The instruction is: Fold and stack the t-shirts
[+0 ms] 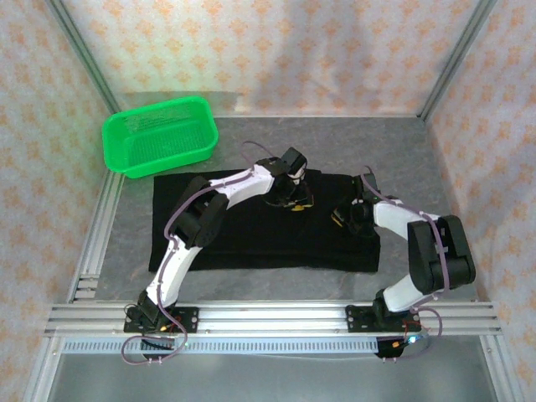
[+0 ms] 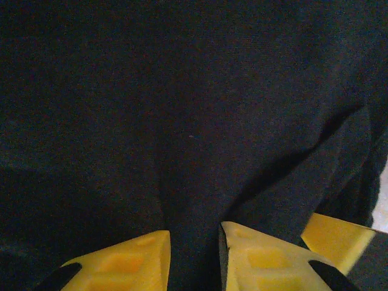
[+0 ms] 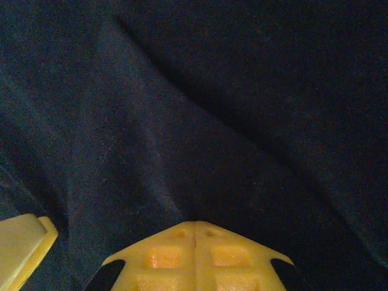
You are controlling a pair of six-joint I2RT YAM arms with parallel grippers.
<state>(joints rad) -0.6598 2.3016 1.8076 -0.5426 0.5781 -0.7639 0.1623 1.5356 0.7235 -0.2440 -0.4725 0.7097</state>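
A robot lab test cell: left arm (image 1: 188, 226) and right arm (image 1: 435, 251) bolted to an aluminium rail (image 1: 276, 318) along the bottom, a grey worktop (image 1: 419, 159), a metal post (image 1: 79, 50) at upper left, and patterned wall panels (image 1: 276, 50) across the top.

The left gripper (image 2: 194, 259) points at black t-shirt (image 2: 182, 109) with yellow fingers (image 2: 130, 264) part open. A crease climbs to their right.

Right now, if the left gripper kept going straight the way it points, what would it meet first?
The black t-shirt: the left gripper points down into it, with its fingers part open. What lies under the cloth is hidden.
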